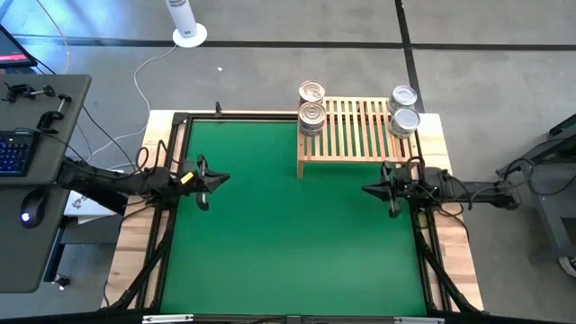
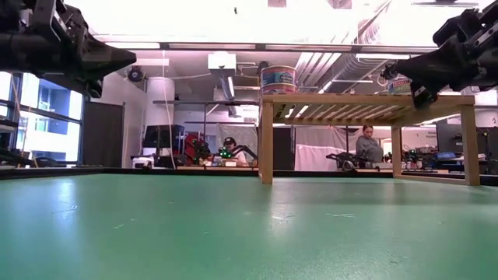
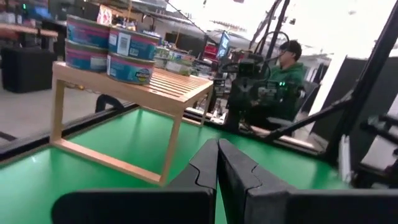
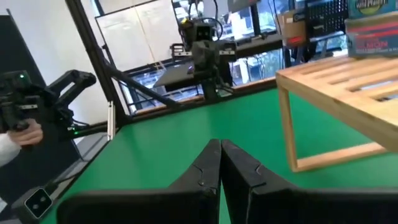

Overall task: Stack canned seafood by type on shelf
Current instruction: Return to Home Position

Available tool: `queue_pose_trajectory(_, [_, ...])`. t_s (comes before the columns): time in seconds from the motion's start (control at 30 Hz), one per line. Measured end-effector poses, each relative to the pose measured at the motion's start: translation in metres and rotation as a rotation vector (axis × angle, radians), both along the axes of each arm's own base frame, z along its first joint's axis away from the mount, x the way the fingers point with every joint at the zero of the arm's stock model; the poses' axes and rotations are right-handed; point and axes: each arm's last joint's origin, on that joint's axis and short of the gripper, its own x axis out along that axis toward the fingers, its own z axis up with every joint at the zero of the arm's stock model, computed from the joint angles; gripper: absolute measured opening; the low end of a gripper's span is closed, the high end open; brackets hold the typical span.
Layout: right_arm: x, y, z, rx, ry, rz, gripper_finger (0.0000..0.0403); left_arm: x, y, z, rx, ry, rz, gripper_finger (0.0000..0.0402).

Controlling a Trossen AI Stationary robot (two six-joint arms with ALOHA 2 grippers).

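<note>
Looking straight down, the shelf [image 1: 360,135] sits at the back of the green bench [image 1: 288,243]. The tins [image 1: 311,115] bunch up at its two ends, with two shiny lids at the left end, two more at the right end, and bare slats in between. That view doesn't give away how tall the piles are.

The left wrist view sorts that out. The left-end tins are two stacks [image 3: 132,56] of two, side by side, with blue and pink labels. The right wrist view only catches the left-end tins at the frame's edge, so no count there.

The left hand [image 1: 219,177] hangs over the bench out beyond the shelf's left end, about level with its front edge. The right hand [image 1: 369,189] is just in front of that front edge, nearer the right end. Each wrist view shows the fingers [image 3: 205,167] pinched together with nothing in them. Only the left wrist view shows the person in a green hoodie [image 3: 287,65] sitting past the bench.
</note>
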Motion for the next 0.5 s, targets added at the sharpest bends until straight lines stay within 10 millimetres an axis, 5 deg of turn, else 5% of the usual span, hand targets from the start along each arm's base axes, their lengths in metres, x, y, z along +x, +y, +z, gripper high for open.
queue_pose_trajectory(0.3, [0.0007,-0.0001,-0.0009,0.016,0.013,-0.005,0.0002,0.0003,-0.0001,-0.0091,0.11,0.117,0.002,0.0])
queue_pose_trajectory(0.5, [0.0007,-0.0001,-0.001,0.115,0.015,-0.005,0.0003,0.0004,0.0,-0.0019,0.153,0.043,-0.105,0.0])
